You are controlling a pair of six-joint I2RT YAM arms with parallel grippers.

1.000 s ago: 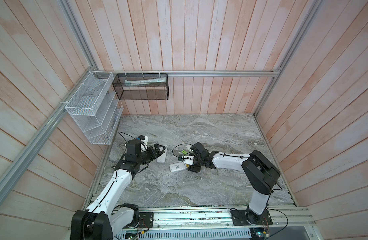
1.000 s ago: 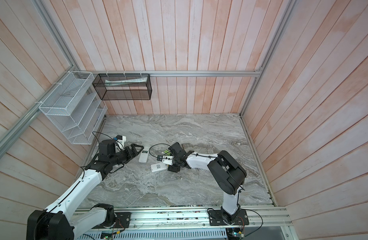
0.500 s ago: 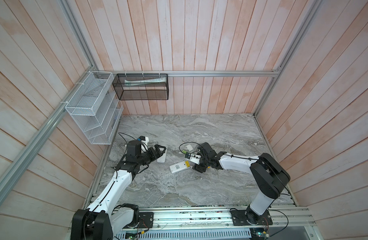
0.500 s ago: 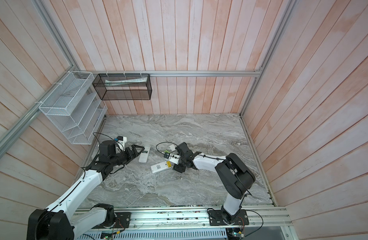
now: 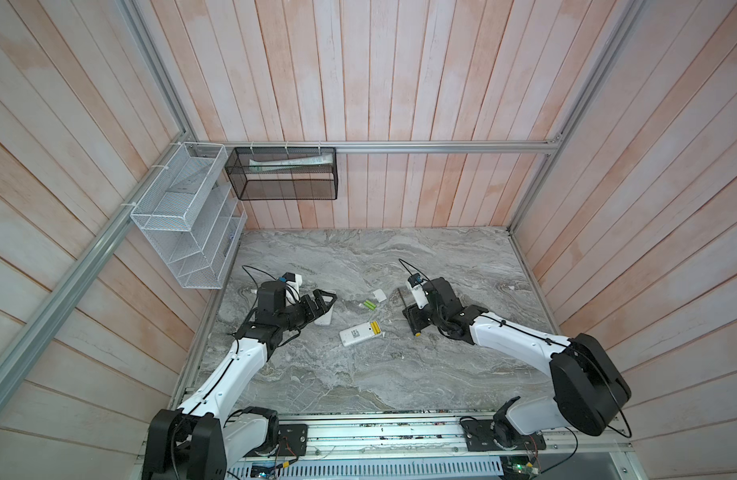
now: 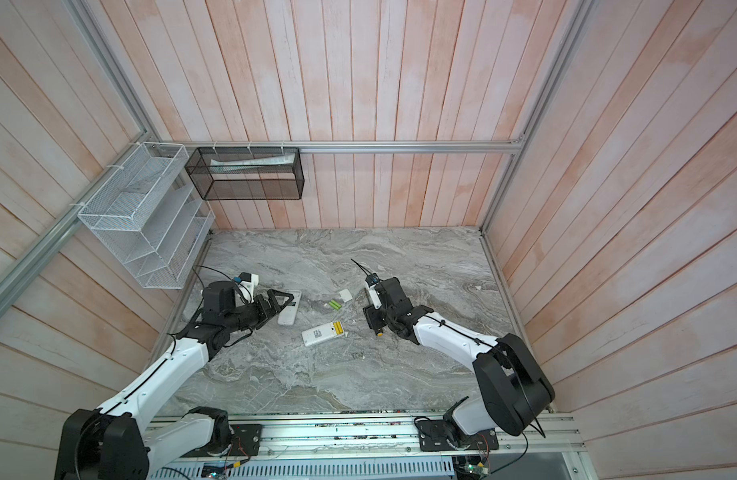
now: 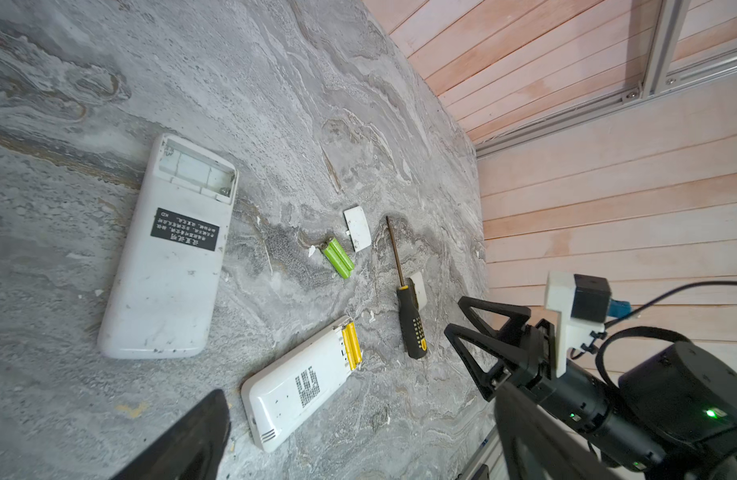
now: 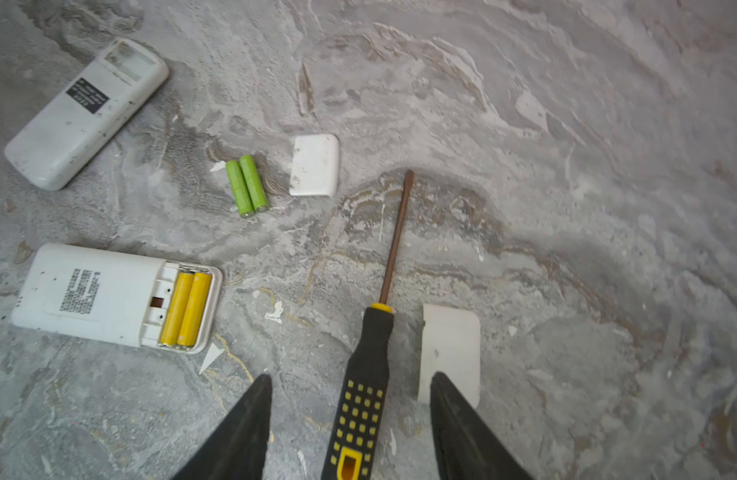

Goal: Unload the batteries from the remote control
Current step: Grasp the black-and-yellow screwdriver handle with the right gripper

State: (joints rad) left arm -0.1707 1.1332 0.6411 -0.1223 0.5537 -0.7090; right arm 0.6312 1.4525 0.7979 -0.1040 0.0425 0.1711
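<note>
R gripper (image 8: 350,376) backed right off small remote (image 8: 88,291), now astride screwdriver (image 8: 371,340) handle, jaws apart, no grip yet. L gripper (image 5: 325,302) wide open by big remote (image 7: 167,257). Green batts (image 8: 247,187) lie out on table; yellow batts (image 8: 187,309) still seated, prob. pry next.

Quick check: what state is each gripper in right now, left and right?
Left gripper: open, holding nothing.
Right gripper: open, jaws either side of the handle of the screwdriver, not clamped on it.

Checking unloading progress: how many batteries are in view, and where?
4. Two lime green batteries lie loose on the table beside a white cover; two yellow batteries sit in the smaller remote's open compartment. None appear hidden.
</note>
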